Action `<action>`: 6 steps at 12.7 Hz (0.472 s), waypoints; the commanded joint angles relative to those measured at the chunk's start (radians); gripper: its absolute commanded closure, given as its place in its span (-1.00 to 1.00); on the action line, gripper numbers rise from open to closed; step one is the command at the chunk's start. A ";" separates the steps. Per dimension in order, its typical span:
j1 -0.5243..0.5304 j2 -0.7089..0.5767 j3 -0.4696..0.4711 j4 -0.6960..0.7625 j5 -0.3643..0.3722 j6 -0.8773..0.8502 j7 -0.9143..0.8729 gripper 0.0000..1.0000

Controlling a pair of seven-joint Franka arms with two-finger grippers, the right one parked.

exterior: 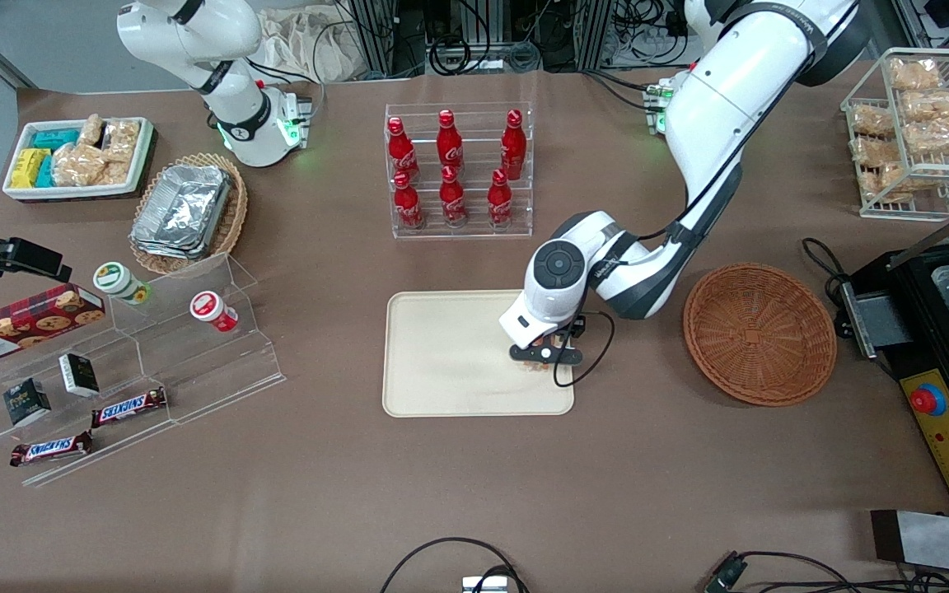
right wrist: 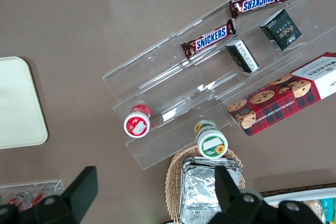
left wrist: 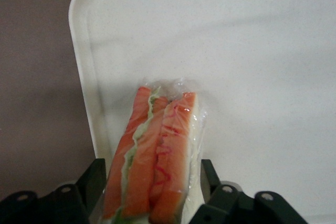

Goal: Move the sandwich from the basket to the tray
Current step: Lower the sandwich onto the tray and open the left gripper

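Hovering low over the tray (exterior: 450, 354), the end effector (exterior: 546, 356) sits at the tray's end nearest the basket (exterior: 759, 332), close to the corner that faces the front camera. From the front, the white wrist housing covers nearly all of what it carries; only a small pale-orange sliver shows beneath the black fingers, too small to identify there. The wrist view of the working arm resolves this: the sandwich (left wrist: 157, 156), in clear wrap, stands on edge between the two dark fingers (left wrist: 92, 182), its orange, red and green filling layers facing the camera and its white bread against the inner faces of the fingers. The fingers are closed to about the width of the wedge and grip it on both sides. Its lower end is cut off by the frame edge, and whether its underside touches the tray cannot be told. The same view shows the tray's rounded corner and raised rim (left wrist: 84, 93) just beside the sandwich, with brown desk (left wrist: 31, 77) outside it. The basket, visible only from the front, lies empty on the desk near the tray, toward the working arm's end. The parked arm's wrist view shows two corners of the tray (right wrist: 18, 103).
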 commanded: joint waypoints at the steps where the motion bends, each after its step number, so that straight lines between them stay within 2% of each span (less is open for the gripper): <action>1: -0.003 0.010 0.002 0.049 0.021 -0.016 -0.021 -0.78; 6: 0.033 -0.024 0.002 0.165 -0.011 -0.137 -0.023 -0.80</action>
